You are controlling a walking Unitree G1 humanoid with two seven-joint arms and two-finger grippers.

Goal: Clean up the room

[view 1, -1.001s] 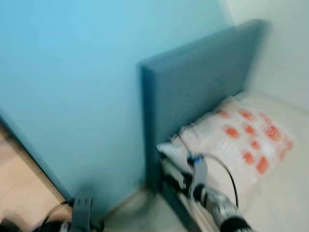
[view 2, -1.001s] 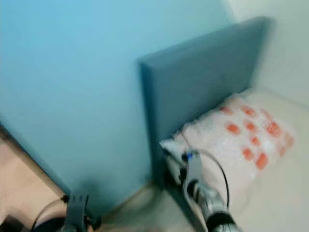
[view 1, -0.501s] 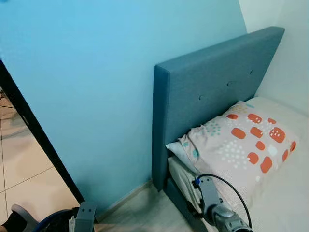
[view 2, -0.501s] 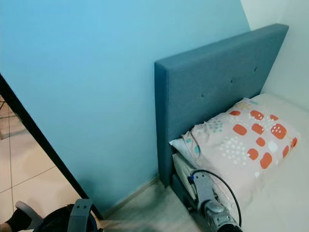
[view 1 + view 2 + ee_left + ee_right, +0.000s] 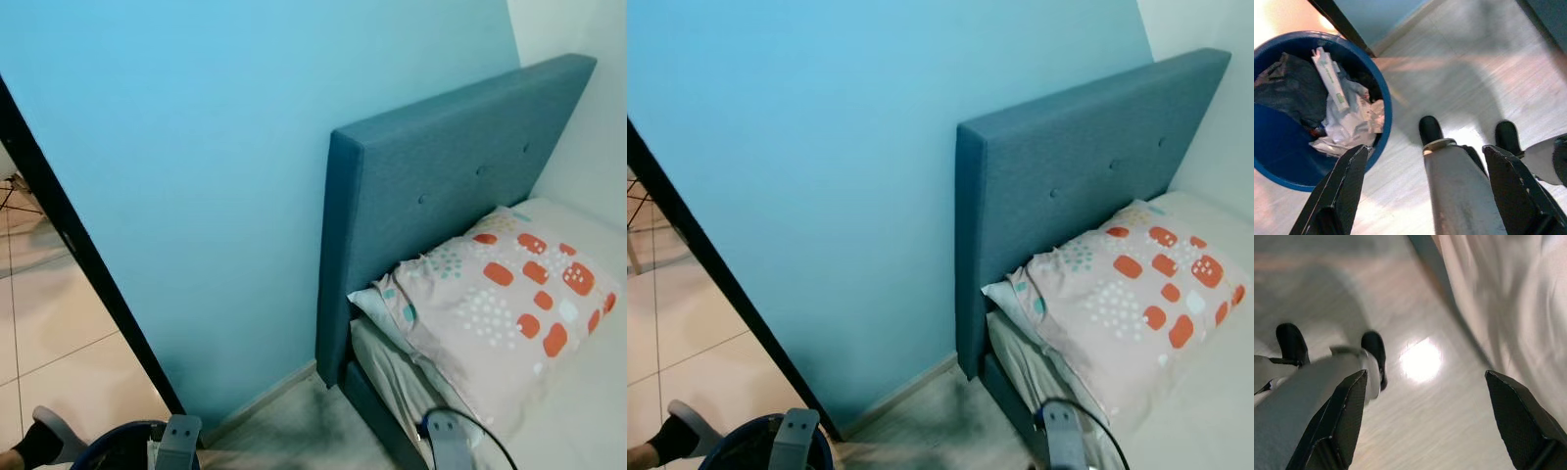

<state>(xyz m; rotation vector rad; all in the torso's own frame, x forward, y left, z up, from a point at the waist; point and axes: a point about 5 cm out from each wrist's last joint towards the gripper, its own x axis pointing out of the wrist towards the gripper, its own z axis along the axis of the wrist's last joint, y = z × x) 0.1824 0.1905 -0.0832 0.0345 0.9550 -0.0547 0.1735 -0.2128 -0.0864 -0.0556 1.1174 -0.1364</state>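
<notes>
From the left wrist: blue bin (image 5: 1283,161) stuffed with crumpled white wrappers (image 5: 1347,122), left gripper (image 5: 1420,196) spread beside it. From the right wrist: right gripper (image 5: 1420,426) spread over floor.

**Blue bin with rubbish, and the pillow on the bed**

A round blue bin (image 5: 1382,105) is standing upright on the pale floor, in the left part of the left wrist view. It is holding crumpled white paper (image 5: 1349,125), a long white wrapper (image 5: 1330,76) leaning near its rim, and something dark (image 5: 1288,90). In the eye views its rim is showing at the lower left edge. A pillow (image 5: 500,304) with orange and teal spots is lying on the bed at the right, touching the blue headboard.
</notes>
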